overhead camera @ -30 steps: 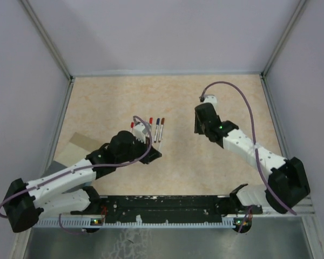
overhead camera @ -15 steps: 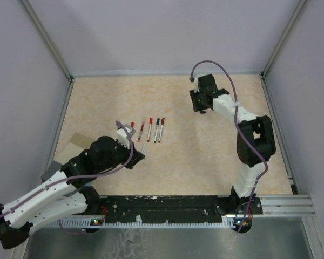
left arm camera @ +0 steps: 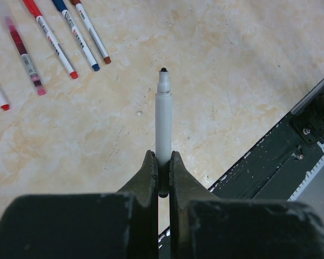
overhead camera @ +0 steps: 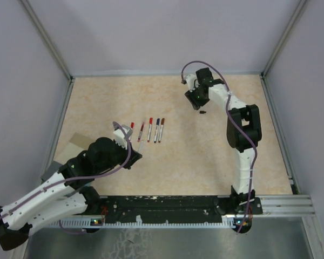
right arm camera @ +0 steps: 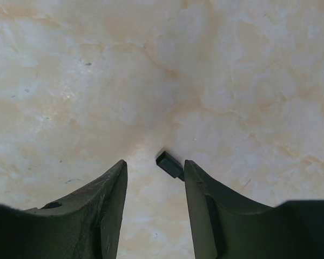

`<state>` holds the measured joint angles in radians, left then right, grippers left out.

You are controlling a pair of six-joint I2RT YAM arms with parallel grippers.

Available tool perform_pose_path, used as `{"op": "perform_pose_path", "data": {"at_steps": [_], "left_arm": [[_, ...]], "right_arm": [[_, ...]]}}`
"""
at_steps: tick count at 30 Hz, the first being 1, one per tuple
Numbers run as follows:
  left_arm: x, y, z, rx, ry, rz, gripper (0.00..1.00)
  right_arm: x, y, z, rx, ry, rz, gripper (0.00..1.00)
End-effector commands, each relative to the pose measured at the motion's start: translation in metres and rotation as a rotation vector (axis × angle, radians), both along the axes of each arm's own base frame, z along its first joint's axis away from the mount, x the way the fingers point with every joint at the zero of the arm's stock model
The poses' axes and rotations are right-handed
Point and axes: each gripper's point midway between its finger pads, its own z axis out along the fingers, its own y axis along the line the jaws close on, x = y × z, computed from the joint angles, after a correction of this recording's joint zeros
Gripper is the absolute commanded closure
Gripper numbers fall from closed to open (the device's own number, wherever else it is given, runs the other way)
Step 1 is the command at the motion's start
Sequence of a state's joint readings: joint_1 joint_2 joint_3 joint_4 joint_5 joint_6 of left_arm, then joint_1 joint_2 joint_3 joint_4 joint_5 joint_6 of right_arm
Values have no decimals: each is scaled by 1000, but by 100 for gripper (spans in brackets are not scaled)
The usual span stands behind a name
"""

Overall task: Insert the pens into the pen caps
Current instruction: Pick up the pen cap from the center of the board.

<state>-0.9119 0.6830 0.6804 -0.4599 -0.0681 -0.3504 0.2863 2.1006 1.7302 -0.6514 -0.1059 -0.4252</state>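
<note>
White plastic forms the barrel of the black-tipped pen [left arm camera: 163, 113], which is pinched near its rear end by the left claw [left arm camera: 163, 162], the jaws pressed tight against it. The pen is held off the table [overhead camera: 108, 97] with its bare tip pointing out ahead of the claw. This seems chosen so that the writing end is left free to be pushed home.

The black cap [right arm camera: 170, 164] that seems meant for it lies a little right of the table's middle, toward the back, well apart from the pen. Just above it hovers the right claw [right arm camera: 155, 164], whose jaws are spread, not yet around it. The cap sits just below one finger, and it is not yet touched. Nothing is gripped there yet, and the spread stance is judged to be a preparation for closing on the cap.

Five other pens [left arm camera: 49, 39] are laid side by side in a row on the table, near the left claw. They seem to be kept together so that each can be taken in turn. Some of them can be seen to be already capped.
</note>
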Motion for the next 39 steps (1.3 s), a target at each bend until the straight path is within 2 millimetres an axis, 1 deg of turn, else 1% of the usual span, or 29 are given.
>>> {"op": "perform_pose_path", "data": {"at_steps": [1,4,13,19,27,30,34,39], "left_arm": [[3,6,0,13,-9,33,100],[5,7,-2,16,-5,45,100],[3,4,-7,33,13,25,100],[4,5,-7,35,12,32,100],[4,3,-11,49,24,26,100],[4,2,-13,56,30,21,100],[3,2,-14,61,36,18,100],[3,0,-16,67,43,11,100]], "right_arm": [[16,-12,9,-47,-16,68,53],[15,-16,5,-74,19,79,53],[5,-19,-15,-54,112,99,53],[7,-25,-24,-84,127,89,53],[6,-28,-37,-97,159,87,54],[3,-30,-40,-101,175,88,56],[-3,-37,-46,-123,199,66,59],[-8,-45,-51,-137,226,34,67]]}}
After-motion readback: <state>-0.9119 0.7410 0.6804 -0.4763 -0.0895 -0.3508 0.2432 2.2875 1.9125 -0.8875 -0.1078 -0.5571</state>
